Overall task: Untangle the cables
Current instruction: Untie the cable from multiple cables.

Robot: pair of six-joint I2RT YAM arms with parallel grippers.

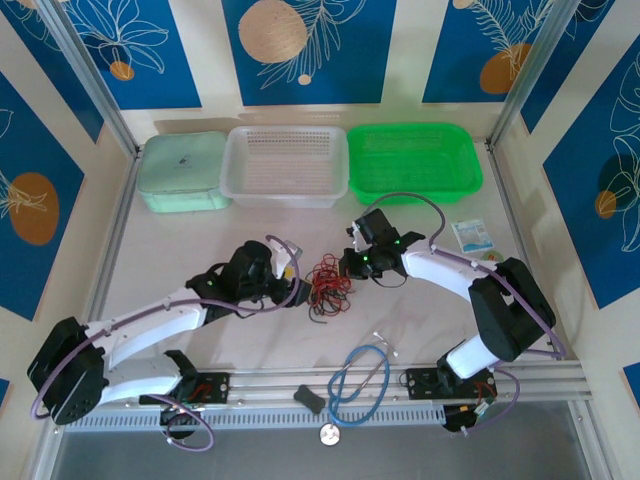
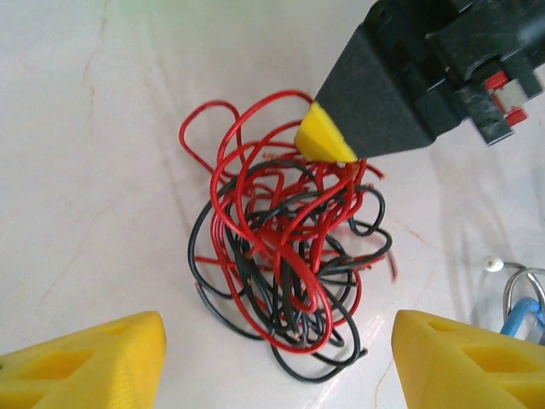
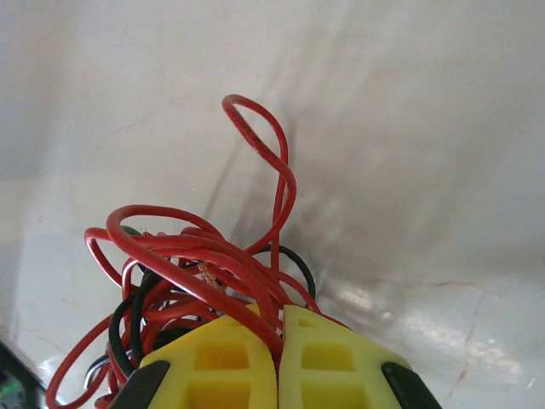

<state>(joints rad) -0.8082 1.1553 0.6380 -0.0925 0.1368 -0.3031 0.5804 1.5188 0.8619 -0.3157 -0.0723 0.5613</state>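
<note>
The cables [image 1: 328, 285] lie in one tangled heap of thin red and black wires mid-table. In the left wrist view the cables [image 2: 289, 256] sit just ahead of my left gripper [image 2: 277, 341]. Its yellow fingers [image 2: 85, 366] stand wide apart on either side, open and touching nothing. My right gripper [image 1: 352, 264] comes in from the heap's far right side. Its yellow tip [image 2: 322, 136] pinches the top of the tangle. In the right wrist view my right gripper [image 3: 278, 317] is shut on red strands of the cables [image 3: 196, 264], and one red loop stands up beyond it.
Along the back stand a mint lidded box [image 1: 183, 170], a white basket [image 1: 285, 165] and a green basket [image 1: 413, 160]. A thick blue looped tube [image 1: 358, 385] lies near the front rail, with a small black piece [image 1: 310, 400] beside it. A small packet [image 1: 468, 236] lies at the right.
</note>
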